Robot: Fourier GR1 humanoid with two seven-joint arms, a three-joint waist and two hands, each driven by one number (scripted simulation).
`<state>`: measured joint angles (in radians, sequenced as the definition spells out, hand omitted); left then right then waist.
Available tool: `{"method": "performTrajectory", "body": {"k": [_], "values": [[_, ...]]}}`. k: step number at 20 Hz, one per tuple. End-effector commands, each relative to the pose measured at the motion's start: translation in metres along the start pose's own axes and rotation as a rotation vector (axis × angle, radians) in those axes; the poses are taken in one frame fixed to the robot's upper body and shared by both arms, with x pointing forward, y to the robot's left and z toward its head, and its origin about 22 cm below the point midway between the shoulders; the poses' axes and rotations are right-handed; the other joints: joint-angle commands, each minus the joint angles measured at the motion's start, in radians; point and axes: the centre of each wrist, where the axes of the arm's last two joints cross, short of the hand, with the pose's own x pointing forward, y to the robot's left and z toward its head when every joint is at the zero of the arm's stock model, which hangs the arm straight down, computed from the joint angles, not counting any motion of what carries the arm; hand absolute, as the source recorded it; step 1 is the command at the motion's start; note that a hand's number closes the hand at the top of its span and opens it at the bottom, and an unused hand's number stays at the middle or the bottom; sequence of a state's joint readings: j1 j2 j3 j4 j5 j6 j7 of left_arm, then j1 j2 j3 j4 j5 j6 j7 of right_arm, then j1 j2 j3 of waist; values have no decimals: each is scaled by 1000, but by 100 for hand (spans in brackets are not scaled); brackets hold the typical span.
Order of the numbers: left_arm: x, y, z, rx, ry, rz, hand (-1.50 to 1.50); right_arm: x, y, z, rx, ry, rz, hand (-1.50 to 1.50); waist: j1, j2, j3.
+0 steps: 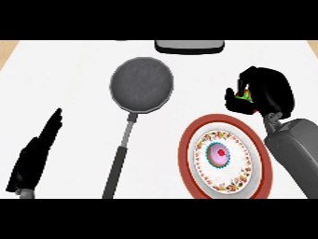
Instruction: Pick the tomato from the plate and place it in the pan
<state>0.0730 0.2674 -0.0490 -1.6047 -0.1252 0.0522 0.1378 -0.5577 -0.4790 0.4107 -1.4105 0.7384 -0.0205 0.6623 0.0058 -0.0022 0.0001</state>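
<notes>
Tomato (244, 96): red with green top, mostly hidden in curled right hand (265, 91), above the plate. Plate (189, 154): red-rimmed, patterned white centre. Pan (142, 84): dark grey, round, handle toward viewer, left of plate.

The pan (141, 84) sits just above centre, its handle (120, 158) running toward 6 o'clock. The plate (191, 140) lies at 4 o'clock from the pan. At 1 o'clock from the plate, off its rim, the right hand (266, 91) encloses the tomato (243, 96). The left hand (36, 154) lies at 8 o'clock. A tray (189, 45) sits at 12 o'clock, behind the pan.
</notes>
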Motion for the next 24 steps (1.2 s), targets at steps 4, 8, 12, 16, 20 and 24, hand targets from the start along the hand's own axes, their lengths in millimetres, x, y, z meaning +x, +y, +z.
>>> {"method": "performTrajectory", "body": {"k": [4, 8, 12, 16, 20, 24], "values": [[5, 17, -6, 4, 0, -6, 0, 53, -43, -13, -201, -185, -98, 150, 9, 2, 0], [-10, -10, -12, -3, -14, -11, 0, 114, -31, -32, -158, -211, -155, 150, 21, 10, -1], [19, -10, -1, -6, -25, 20, 0, 132, -20, -52, -99, -237, -226, 150, 34, 10, 0], [13, 0, -8, -17, -42, -11, 0, 156, -5, -66, -53, -232, -292, 150, 41, 16, 0], [9, -16, -10, -60, -39, -4, 0, 162, 26, -67, -1, -196, -362, 150, 58, 22, 0], [25, -24, -15, -89, -65, -9, 0, 166, 31, -76, 59, -166, -295, 150, 90, 30, 0]]}}
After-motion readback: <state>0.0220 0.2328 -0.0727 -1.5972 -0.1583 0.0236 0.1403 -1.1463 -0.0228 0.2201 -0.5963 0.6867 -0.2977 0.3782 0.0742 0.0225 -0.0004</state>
